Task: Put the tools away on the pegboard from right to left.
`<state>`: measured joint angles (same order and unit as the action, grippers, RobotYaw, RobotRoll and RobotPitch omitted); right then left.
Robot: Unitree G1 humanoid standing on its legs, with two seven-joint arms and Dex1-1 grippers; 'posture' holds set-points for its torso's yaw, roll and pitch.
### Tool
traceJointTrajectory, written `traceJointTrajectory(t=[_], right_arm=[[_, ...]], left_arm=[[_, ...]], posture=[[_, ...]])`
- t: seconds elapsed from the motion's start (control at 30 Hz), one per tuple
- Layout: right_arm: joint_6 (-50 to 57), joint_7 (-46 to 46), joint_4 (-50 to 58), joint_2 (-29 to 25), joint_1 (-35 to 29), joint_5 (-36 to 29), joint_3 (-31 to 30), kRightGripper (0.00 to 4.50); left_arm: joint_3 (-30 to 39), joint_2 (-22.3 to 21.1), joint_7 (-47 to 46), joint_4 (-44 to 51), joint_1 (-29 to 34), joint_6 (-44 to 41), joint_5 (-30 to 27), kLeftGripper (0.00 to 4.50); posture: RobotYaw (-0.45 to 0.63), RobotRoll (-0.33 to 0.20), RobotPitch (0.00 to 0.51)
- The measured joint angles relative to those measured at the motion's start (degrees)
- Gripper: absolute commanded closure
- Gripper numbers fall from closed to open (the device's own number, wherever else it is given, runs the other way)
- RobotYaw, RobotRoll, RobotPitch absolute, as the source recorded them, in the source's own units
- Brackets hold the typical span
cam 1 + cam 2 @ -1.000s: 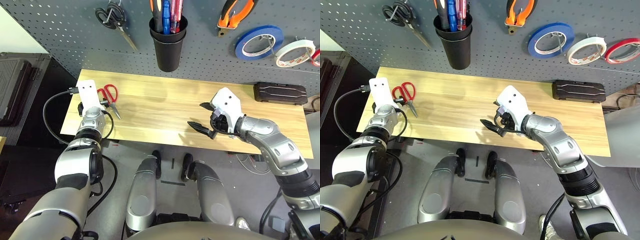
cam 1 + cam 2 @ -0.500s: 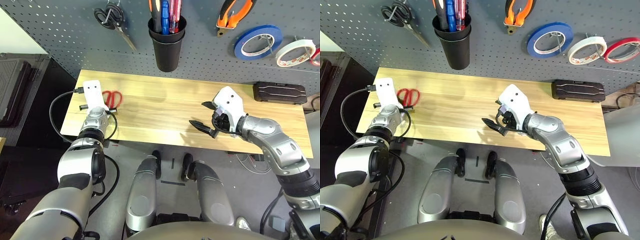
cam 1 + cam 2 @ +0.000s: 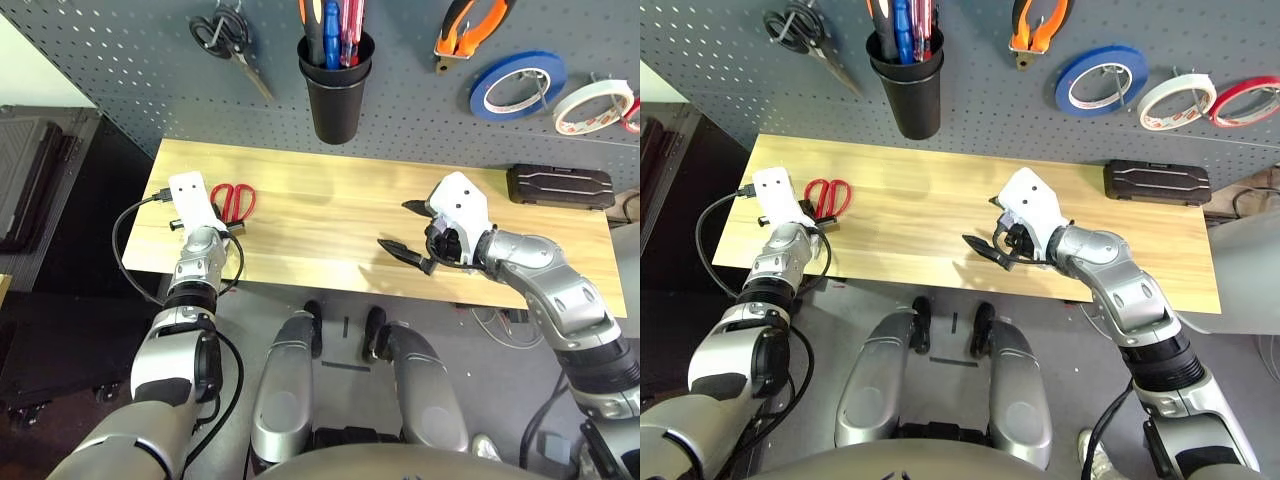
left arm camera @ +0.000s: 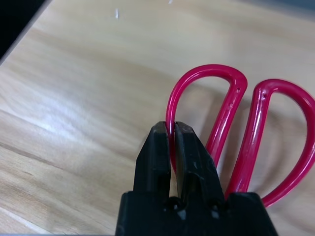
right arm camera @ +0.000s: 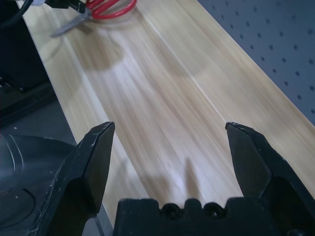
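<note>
Left hand point(image 4: 172, 129) clamped on one red loop of the red-handled scissors point(image 3: 234, 199), lying flat near the left end of the worktop point(image 3: 320, 215); right hand point(image 3: 410, 232) spread wide and empty above the worktop's middle right; up on the pegboard point(image 3: 120, 60): pliers point(image 3: 470, 25), white tape roll point(image 3: 590, 105), black cup point(image 3: 336, 85) holding screwdrivers.
</note>
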<state>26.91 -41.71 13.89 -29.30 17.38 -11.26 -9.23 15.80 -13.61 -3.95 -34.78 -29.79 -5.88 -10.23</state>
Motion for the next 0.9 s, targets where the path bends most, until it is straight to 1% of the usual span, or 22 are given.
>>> traceJointTrajectory(t=[0.13,0.23,0.4,0.57,0.77,0.9], right_arm=[[-4.8,-2.7,-1.5,0.4,-0.2,-2.3,2.0,0.0],[-8.4,-5.0,-3.2,0.5,-0.4,-4.6,4.2,0.0],[-12.3,-7.3,-5.5,1.8,0.2,-7.7,6.0,0.0],[-15.7,-8.6,-8.0,2.9,1.6,-8.3,6.3,0.0],[-19.5,-9.6,-9.9,5.5,3.1,-9.4,6.3,0.0],[-21.1,-9.7,-9.9,6.2,3.7,-10.5,6.5,0.0]], left_arm=[[1.2,1.3,0.3,16.0,5.5,-3.9,-3.2,4.47],[2.2,2.3,0.2,26.1,9.6,-6.7,-5.5,4.47],[4.2,3.3,0.2,38.6,14.3,-10.1,-9.4,4.47],[5.9,3.4,0.2,46.1,16.6,-11.7,-12.4,4.47],[7.3,3.6,-0.2,52.9,16.9,-12.9,-14.8,4.47],[7.4,4.7,-0.7,56.1,16.9,-13.1,-16.7,4.47]], posture=[[0.21,0.0,0.356],[0.24,0.0,0.345],[0.28,0.0,0.321],[0.31,0.0,0.297],[0.32,0.0,0.272],[0.32,0.0,0.262]])
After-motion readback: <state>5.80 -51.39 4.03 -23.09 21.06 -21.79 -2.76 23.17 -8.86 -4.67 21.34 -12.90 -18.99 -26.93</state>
